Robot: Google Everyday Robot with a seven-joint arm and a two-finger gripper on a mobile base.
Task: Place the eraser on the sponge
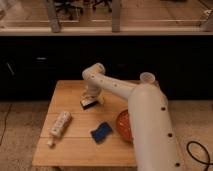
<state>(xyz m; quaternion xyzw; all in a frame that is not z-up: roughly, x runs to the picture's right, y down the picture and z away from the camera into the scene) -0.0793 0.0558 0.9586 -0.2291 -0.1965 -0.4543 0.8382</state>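
The eraser (89, 104) sits mid-desk (75, 150) toward the far edge, the gripper (90, 98) right upon it, grip impossible to tell, while the sponge (101, 132) lies apart nearer the front edge, between a white power strip (59, 125) leftward and an orange bowl (123, 125) at the right edge.

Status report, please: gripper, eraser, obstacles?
Gripper at the eraser, far side of table. Sponge in front, nothing on it. Power strip and bowl off to the sides.
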